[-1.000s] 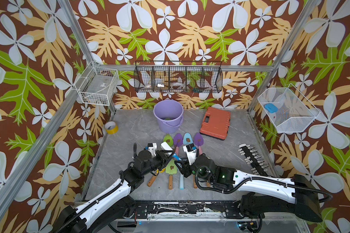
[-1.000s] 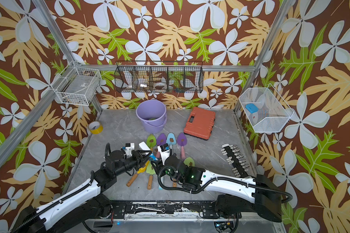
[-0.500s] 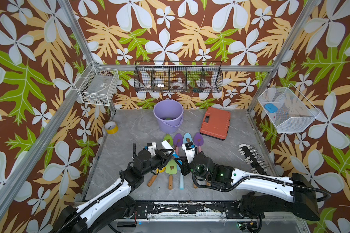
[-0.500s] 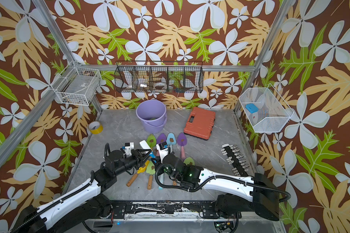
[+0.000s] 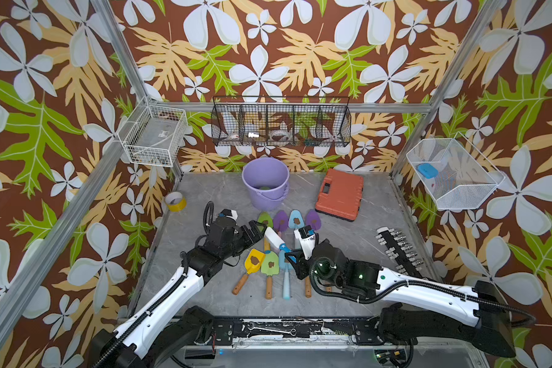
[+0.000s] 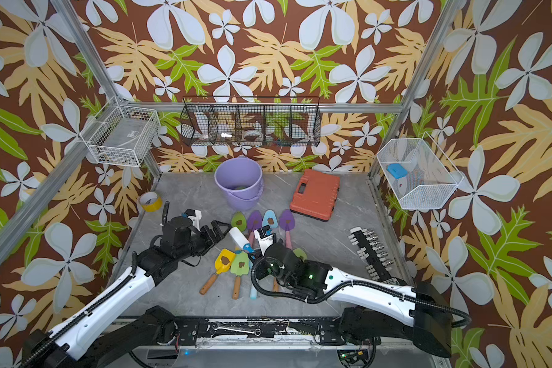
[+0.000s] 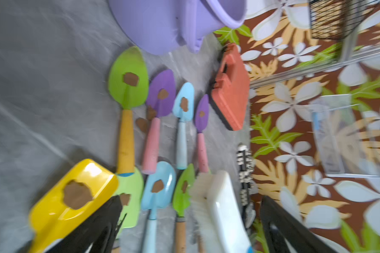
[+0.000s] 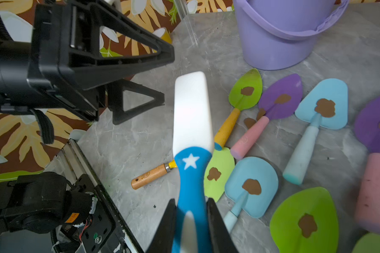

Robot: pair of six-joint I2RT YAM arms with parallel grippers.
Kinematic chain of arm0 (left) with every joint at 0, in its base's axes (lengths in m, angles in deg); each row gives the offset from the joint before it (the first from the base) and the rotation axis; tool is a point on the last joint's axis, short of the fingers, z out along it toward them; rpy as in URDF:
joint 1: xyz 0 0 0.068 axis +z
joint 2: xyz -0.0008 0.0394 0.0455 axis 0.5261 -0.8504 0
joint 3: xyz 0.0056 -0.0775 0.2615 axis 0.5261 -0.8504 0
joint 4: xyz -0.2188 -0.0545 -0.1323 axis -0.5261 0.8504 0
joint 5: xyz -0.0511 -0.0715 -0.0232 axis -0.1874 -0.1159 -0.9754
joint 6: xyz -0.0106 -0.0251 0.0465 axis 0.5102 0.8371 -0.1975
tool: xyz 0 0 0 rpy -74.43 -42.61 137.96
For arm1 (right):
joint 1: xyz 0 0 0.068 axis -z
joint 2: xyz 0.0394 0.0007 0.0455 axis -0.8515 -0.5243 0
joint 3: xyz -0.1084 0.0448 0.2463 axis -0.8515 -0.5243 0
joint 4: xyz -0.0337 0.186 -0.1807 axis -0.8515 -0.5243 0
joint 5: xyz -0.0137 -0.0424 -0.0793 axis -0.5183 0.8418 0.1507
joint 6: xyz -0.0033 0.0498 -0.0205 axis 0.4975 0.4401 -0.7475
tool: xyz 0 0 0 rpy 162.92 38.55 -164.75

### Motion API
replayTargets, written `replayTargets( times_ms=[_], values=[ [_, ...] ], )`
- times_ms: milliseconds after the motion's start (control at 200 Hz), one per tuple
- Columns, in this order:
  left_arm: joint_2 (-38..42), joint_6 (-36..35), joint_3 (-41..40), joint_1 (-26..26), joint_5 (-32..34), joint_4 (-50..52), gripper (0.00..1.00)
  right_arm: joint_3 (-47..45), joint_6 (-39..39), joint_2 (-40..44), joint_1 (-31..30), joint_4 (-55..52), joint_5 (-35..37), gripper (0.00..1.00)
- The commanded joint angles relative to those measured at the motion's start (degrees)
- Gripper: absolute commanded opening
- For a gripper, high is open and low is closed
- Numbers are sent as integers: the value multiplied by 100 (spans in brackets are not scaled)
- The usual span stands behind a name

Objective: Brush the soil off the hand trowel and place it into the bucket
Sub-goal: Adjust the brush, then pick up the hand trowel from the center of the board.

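Note:
Several hand trowels [image 5: 270,264] lie in two rows on the grey table, each blade carrying a brown soil blob [image 8: 325,107]. Two loose soil blobs [image 7: 142,124] lie on the table by the purple trowel [image 8: 280,99]. The lavender bucket [image 5: 265,183] stands upright behind them. My right gripper [image 8: 191,219] is shut on the blue handle of a white brush [image 8: 192,109], seen in both top views [image 6: 238,237]. The brush head points at my left gripper [image 5: 255,231], which stands open, with neither finger [image 8: 140,50] touching the brush.
An orange case [image 5: 340,194] lies right of the bucket. A black socket rail [image 5: 399,251] sits at the right edge and a yellow tape roll [image 5: 175,200] at the back left. Wire baskets [image 5: 281,126] hang on the walls.
My left gripper has opened and let go of the brush head. My right gripper has shut on the brush's blue handle. The trowels have not moved.

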Motion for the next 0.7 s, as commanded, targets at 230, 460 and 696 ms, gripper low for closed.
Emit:
replayTargets(
  times_ms=[230, 460, 696],
  values=[
    [597, -533, -483, -864, 1033, 2649, 100, -477, 525, 652, 12, -317, 98, 0],
    [489, -176, -736, -1153, 1501, 2321, 83, -694, 459, 624, 12, 72, 126, 0],
    [-75, 1, -1171, -1305, 1512, 1696, 67, -628, 351, 603, 12, 92, 92, 0]
  ],
)
